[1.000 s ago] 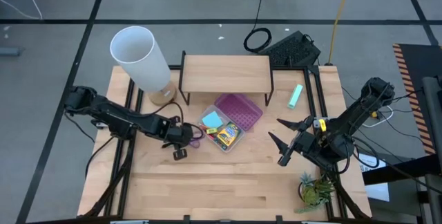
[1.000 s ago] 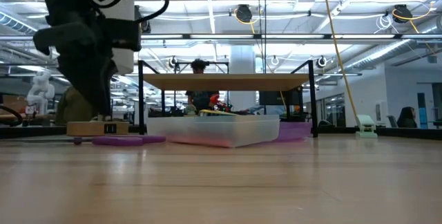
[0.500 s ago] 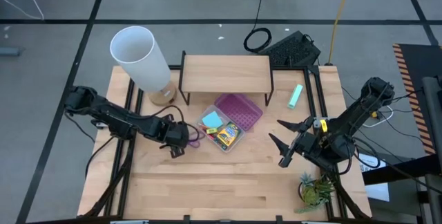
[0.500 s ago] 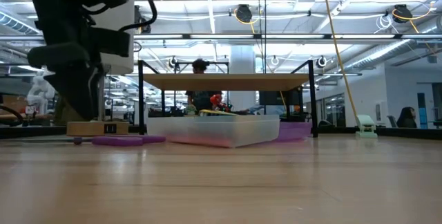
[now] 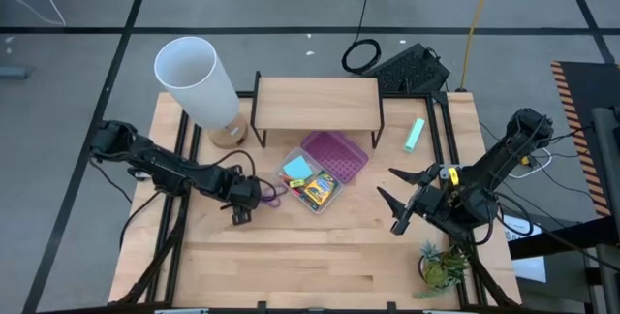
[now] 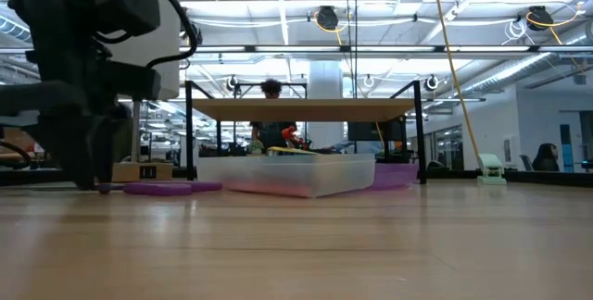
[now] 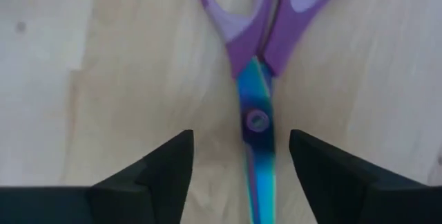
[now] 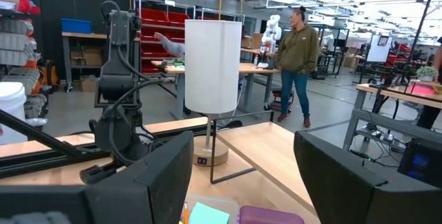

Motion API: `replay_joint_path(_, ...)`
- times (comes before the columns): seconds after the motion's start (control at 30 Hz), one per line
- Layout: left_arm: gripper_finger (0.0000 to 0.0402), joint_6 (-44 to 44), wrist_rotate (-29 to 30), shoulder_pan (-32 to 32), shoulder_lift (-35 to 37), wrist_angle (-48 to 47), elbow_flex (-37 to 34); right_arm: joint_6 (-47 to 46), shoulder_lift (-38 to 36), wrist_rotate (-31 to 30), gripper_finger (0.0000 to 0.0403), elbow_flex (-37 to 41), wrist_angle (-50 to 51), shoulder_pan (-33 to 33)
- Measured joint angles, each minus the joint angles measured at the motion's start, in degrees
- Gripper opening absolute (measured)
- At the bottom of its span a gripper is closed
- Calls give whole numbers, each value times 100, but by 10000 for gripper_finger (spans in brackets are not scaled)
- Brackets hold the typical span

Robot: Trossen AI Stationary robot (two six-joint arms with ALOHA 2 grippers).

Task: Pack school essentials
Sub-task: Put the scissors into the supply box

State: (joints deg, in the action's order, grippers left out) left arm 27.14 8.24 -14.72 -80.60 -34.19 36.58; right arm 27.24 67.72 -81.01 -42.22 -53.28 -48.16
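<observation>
Purple-handled scissors lie flat on the table just left of the clear case. Their handles point toward the case, and their blue blades run back between my left gripper's fingers. My left gripper is open, low over the table, one finger on each side of the blades and not touching them. In the case lie a blue sticky-note pad and a yellow-green crayon box. My right gripper waits open at the table's right.
The case's purple lid lies next to it on the far side. A wooden shelf riser and a white lamp stand at the back. A green item lies at the far right, a potted plant at the near right. A person stands beyond the table.
My left gripper has moved toward the table's left edge and gone down toward the table, along the scissors from the handles toward the blades. The scissors have stayed where they were.
</observation>
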Motion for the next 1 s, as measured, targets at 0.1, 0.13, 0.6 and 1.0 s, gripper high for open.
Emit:
replay_joint_path(0.1, 219, -91, -143, 0, 0, 174, -108, 0, 0, 0, 246, 0, -1, 0)
replay_joint_path(0.13, 211, -146, -165, 0, 4, 242, -147, 0, 0, 0, 246, 0, -1, 0)
replay_joint_path(0.6, 84, -304, -325, 225, 19, 641, -342, -48, 0, 0, 246, -2, 0, 0)
replay_joint_path(1.0, 82, -258, -394, 230, -19, 317, -94, -46, 0, -15, 246, -2, 0, 0)
